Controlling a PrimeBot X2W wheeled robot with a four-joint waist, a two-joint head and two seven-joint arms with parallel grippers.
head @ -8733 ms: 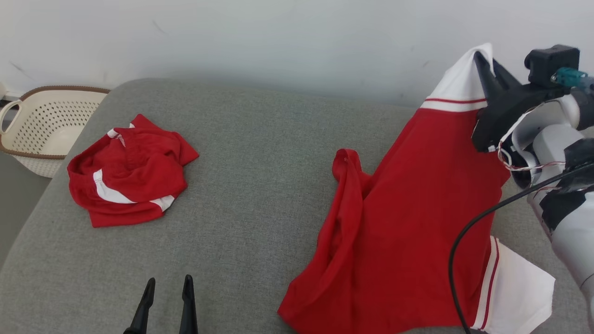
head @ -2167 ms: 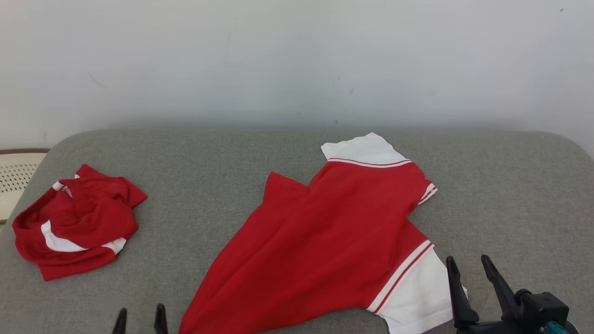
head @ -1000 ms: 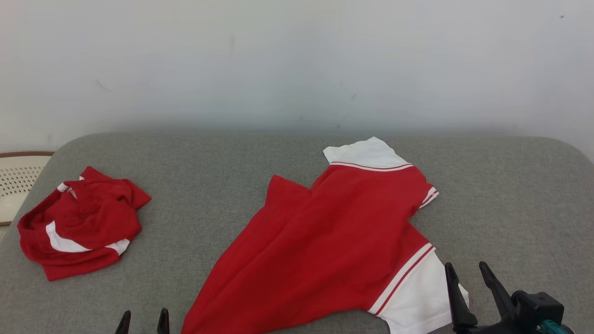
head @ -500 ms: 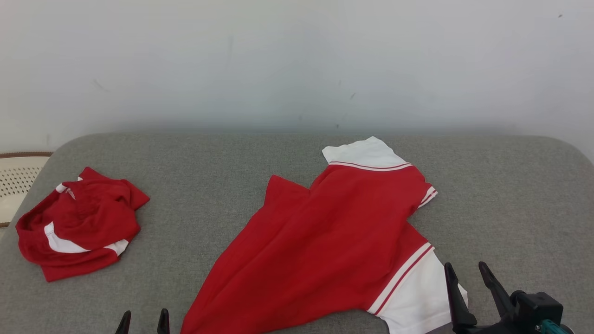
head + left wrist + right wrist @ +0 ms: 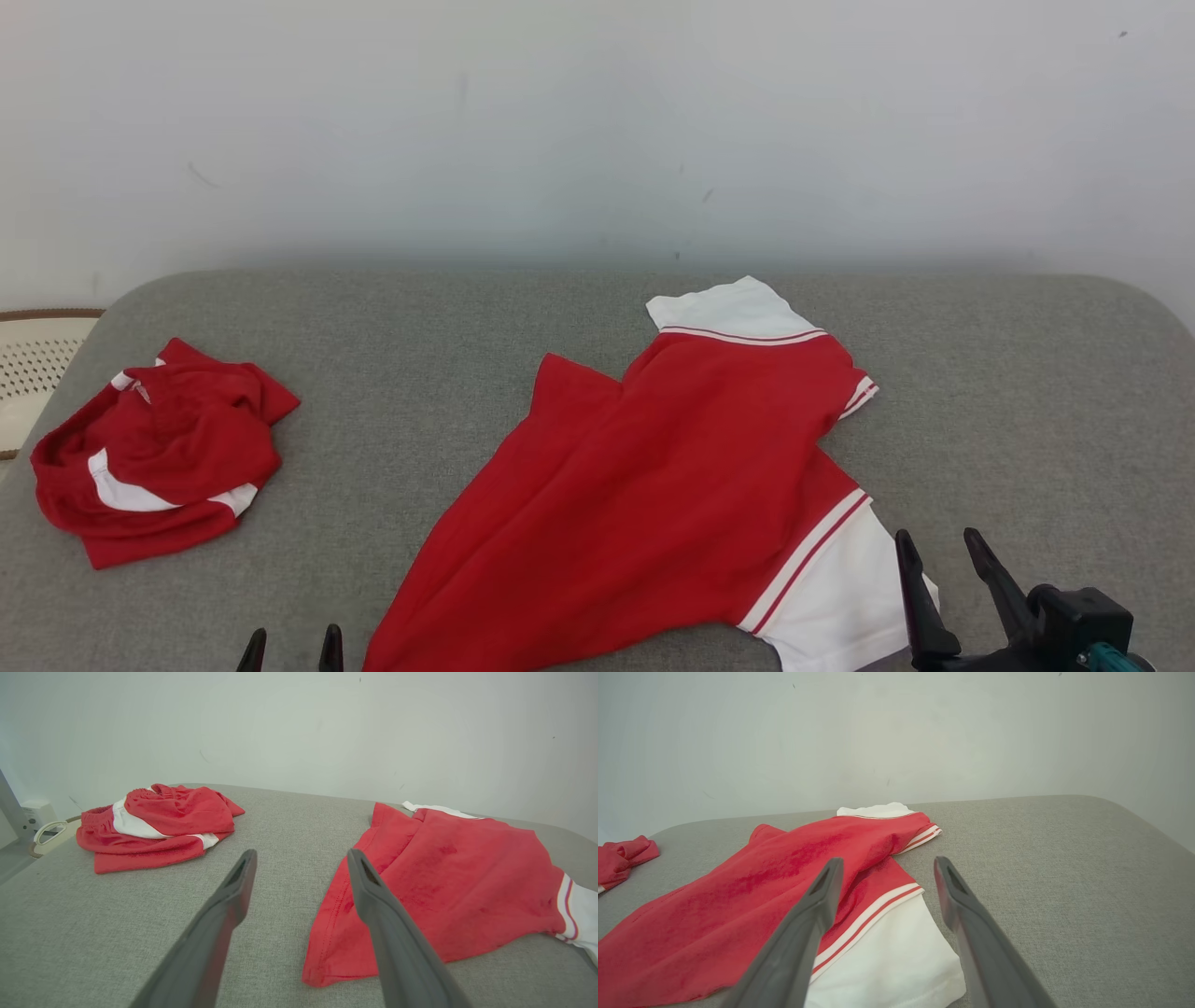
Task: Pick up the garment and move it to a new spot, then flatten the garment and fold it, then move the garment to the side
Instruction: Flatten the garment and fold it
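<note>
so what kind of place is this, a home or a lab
Likely a home-style laundry corner, possibly staged: a grey upholstered surface like a bed or sofa against a bare white wall, a perforated laundry basket beside it, and a red-and-white shirt spread on it.

Garment (image 5: pixel 644 504): red short-sleeved shirt, white sleeves with red-white trim; lying loosely spread, not flattened, body running diagonally, on grey upholstered seat (image 5: pixel 1027 401), right of centre

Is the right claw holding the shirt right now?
No, the right claw stands open with nothing pinched in it, and the shirt lies loose on the cushion.
</note>
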